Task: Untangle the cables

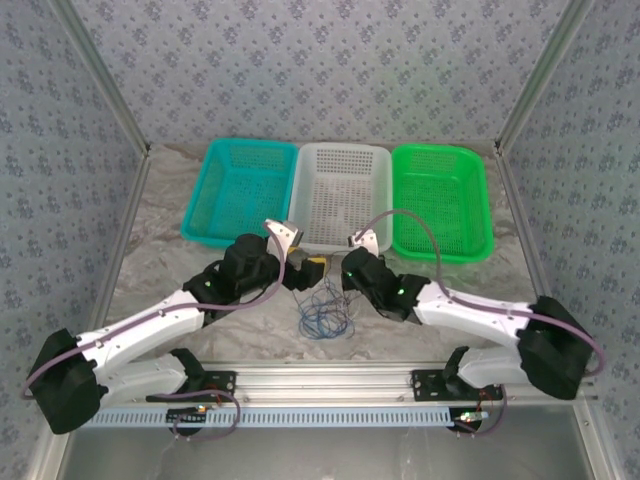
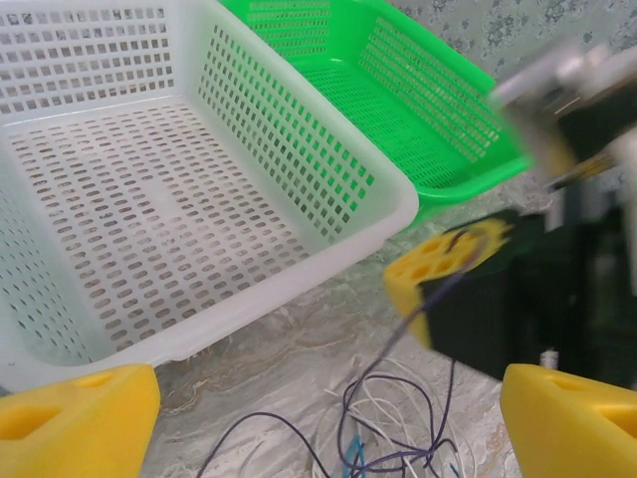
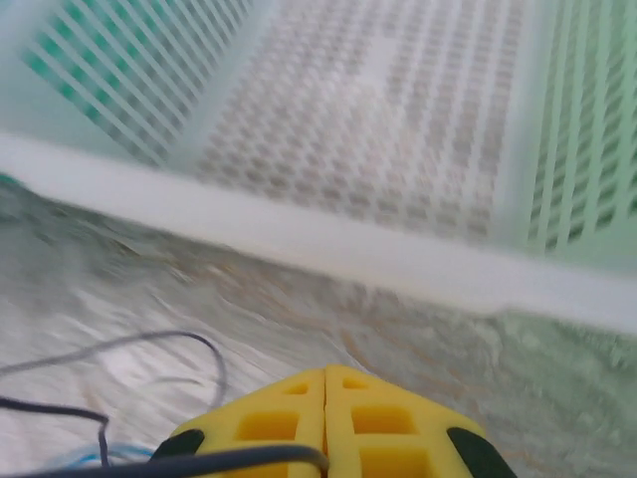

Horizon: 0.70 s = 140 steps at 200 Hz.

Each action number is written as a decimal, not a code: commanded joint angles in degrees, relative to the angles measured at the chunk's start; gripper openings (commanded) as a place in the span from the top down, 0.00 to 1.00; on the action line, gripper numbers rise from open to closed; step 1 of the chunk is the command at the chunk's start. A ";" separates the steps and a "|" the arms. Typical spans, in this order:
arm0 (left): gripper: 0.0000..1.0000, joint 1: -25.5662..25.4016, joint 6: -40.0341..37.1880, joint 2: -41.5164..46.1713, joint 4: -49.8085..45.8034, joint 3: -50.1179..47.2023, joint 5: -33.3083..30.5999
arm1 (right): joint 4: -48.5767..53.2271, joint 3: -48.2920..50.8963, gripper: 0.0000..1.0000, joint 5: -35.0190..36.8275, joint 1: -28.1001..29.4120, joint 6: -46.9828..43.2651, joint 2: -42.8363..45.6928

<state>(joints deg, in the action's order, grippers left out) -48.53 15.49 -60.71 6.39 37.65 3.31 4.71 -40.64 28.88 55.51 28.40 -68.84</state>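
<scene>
Marbled tabletop [image 1: 170, 265] under patterned walls carried three baskets along the top of the overhead frame. The cables [image 1: 322, 315] lay in one loose heap at centre, just below the white basket [image 1: 340, 190]. The right gripper [image 3: 325, 403] was clenched, its yellow fingers pressed flat together on a dark cable [image 2: 398, 329] that rose from the heap toward the upper right of the left wrist frame. The left gripper [image 2: 323, 418] hung spread wide above the heap at the bottom of that frame, grasping nothing. Trouble looked likeliest from that imbalance. With nothing pinning the heap, a pull on the pinched strand would probably drag the whole bundle along or cinch its loops into a knot. So thin a wire might also slide out from between the pads. The basket's rim sat near, and a raised loop could catch on it.
</scene>
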 commanded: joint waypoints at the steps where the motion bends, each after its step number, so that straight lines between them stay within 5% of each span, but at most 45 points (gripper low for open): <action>1: 0.09 -0.38 -2.18 0.50 0.42 1.08 -0.46 | 5.24 -1.66 1.00 2.90 1.43 -5.49 4.17; 77: 0.01 -0.40 -6.05 -3.89 5.08 2.45 13.16 | 9.55 -7.06 1.00 -1.23 1.62 -10.39 8.90; 140: 0.07 -0.42 -5.64 -10.39 8.19 4.83 16.20 | 8.23 -7.44 1.00 -3.56 1.68 -9.95 9.07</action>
<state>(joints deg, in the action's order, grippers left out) -48.56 10.50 -69.47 10.76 39.53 16.73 12.71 -46.44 26.74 56.93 18.96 -60.99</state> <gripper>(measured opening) 0.947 0.068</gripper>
